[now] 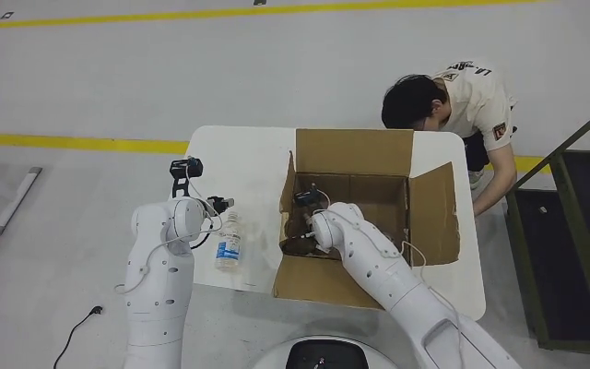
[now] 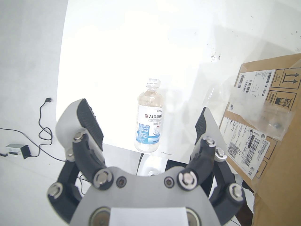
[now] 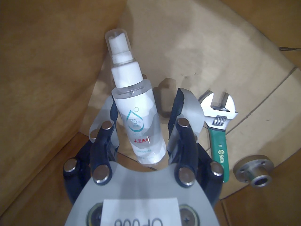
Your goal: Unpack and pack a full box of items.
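An open cardboard box (image 1: 369, 152) stands on the right half of the white table (image 1: 240, 157). My right gripper (image 3: 147, 97) is down inside the box (image 3: 188, 48), open around a white spray bottle (image 3: 138, 109). One finger touches the bottle; a small gap shows at the other. A green-handled wrench (image 3: 218, 130) and a metal flange (image 3: 255, 170) lie on the box floor beside it. My left gripper (image 2: 145, 116) hangs open above the table's near edge, with a clear labelled bottle (image 2: 150, 123) (image 1: 228, 242) lying on the table beneath it.
The box's labelled outer wall (image 2: 258, 118) stands close to the left gripper. Its flaps (image 1: 433, 217) are folded out over the table. White tabletop (image 2: 141, 36) stretches beyond the bottle. A cable and a small adapter (image 2: 17, 151) lie on the floor.
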Motion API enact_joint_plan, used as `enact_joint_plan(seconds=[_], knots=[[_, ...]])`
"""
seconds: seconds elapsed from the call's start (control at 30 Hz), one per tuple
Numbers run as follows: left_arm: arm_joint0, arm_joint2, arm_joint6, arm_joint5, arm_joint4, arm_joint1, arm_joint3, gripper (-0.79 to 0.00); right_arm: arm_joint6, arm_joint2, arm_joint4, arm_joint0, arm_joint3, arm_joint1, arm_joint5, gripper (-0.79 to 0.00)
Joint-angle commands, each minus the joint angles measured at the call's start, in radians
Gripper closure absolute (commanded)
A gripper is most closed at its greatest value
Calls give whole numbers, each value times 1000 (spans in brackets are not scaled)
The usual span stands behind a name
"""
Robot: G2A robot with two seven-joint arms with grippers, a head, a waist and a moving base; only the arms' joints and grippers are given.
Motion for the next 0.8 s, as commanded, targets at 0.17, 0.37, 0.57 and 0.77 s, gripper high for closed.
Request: enact_joint_plan(seconds=[0.17,0.37,0.57,0.77], knots=[[0,0,0,0,0,0,0,-785,-11,-4,12,12,44,-15,-3,-366],[0,0,0,0,0,0,0,-785,-16,-1,13,19,41,-23,5,0],[0,0,0,0,0,0,0,-785,-9,29,1,5,-26,-15,20,0],[0,0,0,0,0,0,0,-785,22,91,-47,-43,-168,12,47,0]])
